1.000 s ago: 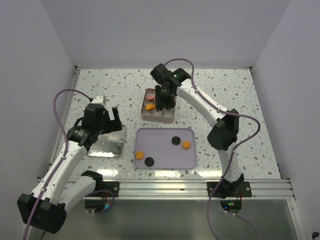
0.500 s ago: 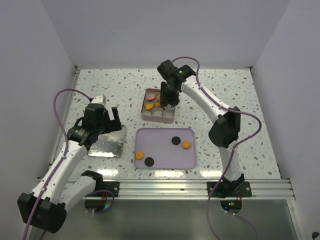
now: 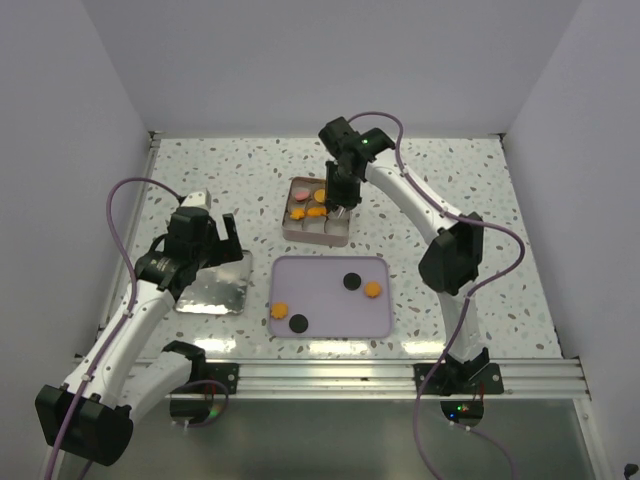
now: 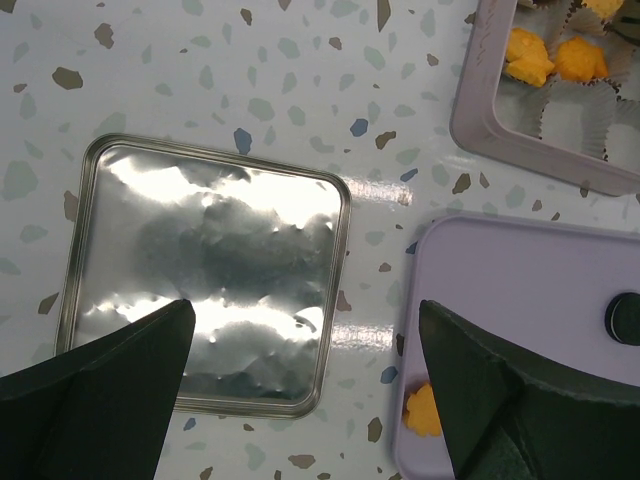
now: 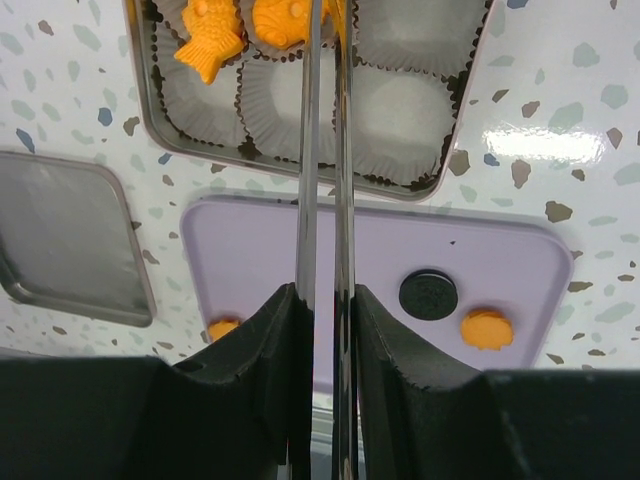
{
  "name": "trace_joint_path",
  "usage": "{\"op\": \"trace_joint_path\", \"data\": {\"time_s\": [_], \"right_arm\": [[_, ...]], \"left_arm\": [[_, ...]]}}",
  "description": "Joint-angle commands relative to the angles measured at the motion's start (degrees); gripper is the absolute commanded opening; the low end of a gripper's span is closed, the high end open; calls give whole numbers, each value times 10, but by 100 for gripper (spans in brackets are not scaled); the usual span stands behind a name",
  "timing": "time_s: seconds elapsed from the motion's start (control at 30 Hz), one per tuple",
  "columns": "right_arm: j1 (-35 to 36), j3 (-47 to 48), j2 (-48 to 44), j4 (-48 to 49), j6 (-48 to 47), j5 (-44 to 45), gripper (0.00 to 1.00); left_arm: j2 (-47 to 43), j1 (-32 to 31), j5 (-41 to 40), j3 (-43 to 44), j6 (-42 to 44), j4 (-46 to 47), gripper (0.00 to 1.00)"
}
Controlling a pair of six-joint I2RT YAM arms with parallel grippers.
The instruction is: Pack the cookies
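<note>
The left gripper (image 3: 212, 240) hangs over the lid (image 3: 215, 290) on the left of the table (image 3: 500, 200), jaws spread wide, holding nothing. At the near middle the tray (image 3: 330, 305) carries four cookies (image 3: 372, 289), two black and two orange. Just beyond it, the tin (image 3: 317, 238) holds more: orange ones and a pink one at its far left, with the near row of cups bare. The right gripper (image 3: 336, 207) points down into the tin. Its thin fingers (image 5: 310, 150) are nearly together with a slim gap, and I cannot tell whether they pinch anything.
</note>
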Motion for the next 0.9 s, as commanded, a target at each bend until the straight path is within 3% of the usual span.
{"op": "trace_joint_path", "data": {"time_s": [0.0, 0.23, 0.63, 0.87], "right_arm": [[0, 29, -47, 6, -3, -13, 26], [4, -14, -124, -5, -2, -8, 27], [19, -359, -407, -27, 21, 11, 36], [76, -461, -484, -34, 70, 10, 42]], "left_arm": [[0, -2, -9, 3, -9, 10, 100], [0, -3, -8, 3, -8, 10, 100], [-4, -2, -6, 3, -7, 10, 100], [-4, -2, -2, 3, -4, 13, 100]]}}
